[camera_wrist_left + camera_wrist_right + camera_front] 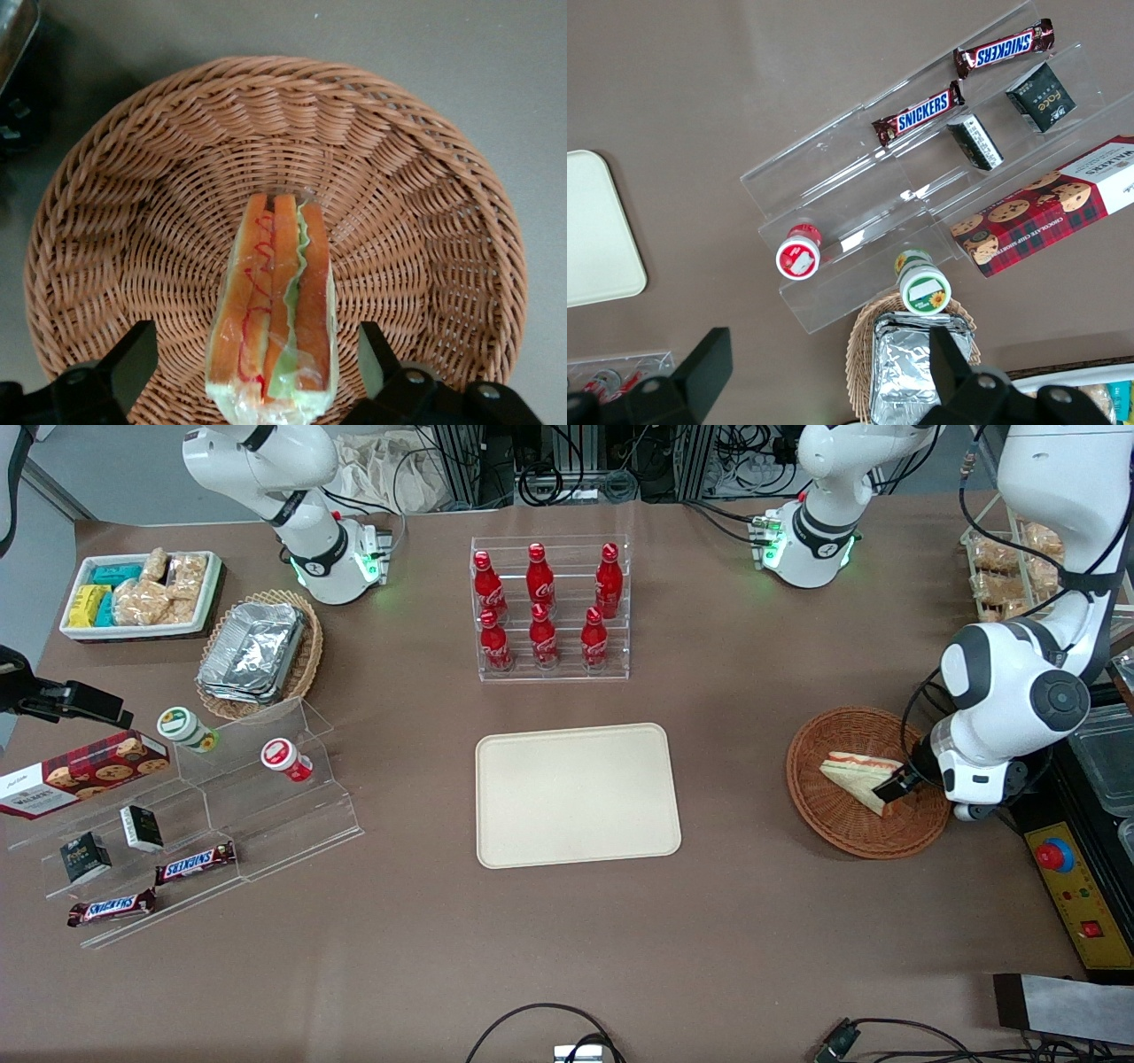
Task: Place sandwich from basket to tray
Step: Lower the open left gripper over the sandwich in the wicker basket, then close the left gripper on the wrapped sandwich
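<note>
Because the sandwich (273, 310) stands in the basket (425, 177) on its edge with the filling edge turned up, the gripper (257, 372) hangs low right over it, its fingers (133, 359) spread wide, one on each bread face and touching neither. That straddle seems meant for a squeeze across the slices. The tray (578, 794) sits bare mid-worktop, well apart from the basket.

A brown table (567, 948) carries the cream tray (578, 794) at its middle, the reddish basket (833, 815) toward the working arm's end under the gripper (895, 784), and a bottle rack (551, 609) farther off.
</note>
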Tool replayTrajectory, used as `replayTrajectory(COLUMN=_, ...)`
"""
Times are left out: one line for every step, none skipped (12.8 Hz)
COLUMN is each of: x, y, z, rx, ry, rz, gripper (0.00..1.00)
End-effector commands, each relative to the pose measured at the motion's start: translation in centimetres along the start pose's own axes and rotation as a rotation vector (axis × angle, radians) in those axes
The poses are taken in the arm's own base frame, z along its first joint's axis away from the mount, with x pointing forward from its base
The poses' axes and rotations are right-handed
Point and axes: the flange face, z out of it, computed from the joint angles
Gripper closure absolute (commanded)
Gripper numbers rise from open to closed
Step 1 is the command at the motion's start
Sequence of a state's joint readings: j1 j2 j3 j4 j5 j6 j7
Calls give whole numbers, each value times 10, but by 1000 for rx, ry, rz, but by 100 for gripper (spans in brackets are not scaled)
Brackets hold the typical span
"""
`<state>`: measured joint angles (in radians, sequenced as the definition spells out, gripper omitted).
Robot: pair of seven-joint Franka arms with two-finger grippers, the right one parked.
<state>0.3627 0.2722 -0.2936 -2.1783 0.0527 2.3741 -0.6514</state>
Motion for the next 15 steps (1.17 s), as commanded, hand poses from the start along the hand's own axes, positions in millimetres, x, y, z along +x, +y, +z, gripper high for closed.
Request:
replayTrajectory(x=-2, y=0, z=8, rx=-6, ry=-8, rz=-23, gripper=0)
replayTrajectory(x=-2, y=0, z=11, rx=-4, ry=-13, rz=-30, gripper=0)
replayTrajectory(x=-3, y=2, z=15, rx=-2, ry=-21, rz=-48, gripper=0)
replayTrajectory(x=-2, y=4, z=20, rx=0, ry=-28, rz=-55, gripper=0)
replayTrajectory(x=-2, y=9, z=20, rx=-3, ry=-29, rz=-48, gripper=0)
replayTrajectory(x=0, y=14, z=24, rx=1, ry=-38, rz=-38, gripper=1)
replayTrajectory(x=2, y=18, z=22, rx=-2, ry=-37, rz=-39, gripper=15)
replayTrajectory(x=-1, y=24, z=21, rx=-3, ry=-34, rz=-46, gripper=43)
replayTrajectory(x=-5, y=31, z=17, rx=0, ry=-25, rz=-25, gripper=64)
replayTrajectory(x=-9, y=32, z=15, rx=18, ry=-36, rz=5, gripper=93)
replayTrajectory(x=-9, y=35, z=5, rx=35, ry=-52, rz=48, gripper=100)
replayTrajectory(x=-4, y=40, z=-7, rx=38, ry=-53, rz=73, gripper=100)
replayTrajectory(x=1, y=45, z=-22, rx=40, ry=-53, rz=94, gripper=100)
replayTrajectory(x=5, y=51, z=-38, rx=44, ry=-58, rz=131, gripper=100)
replayTrajectory(x=8, y=62, z=-58, rx=40, ry=-56, rz=175, gripper=100)
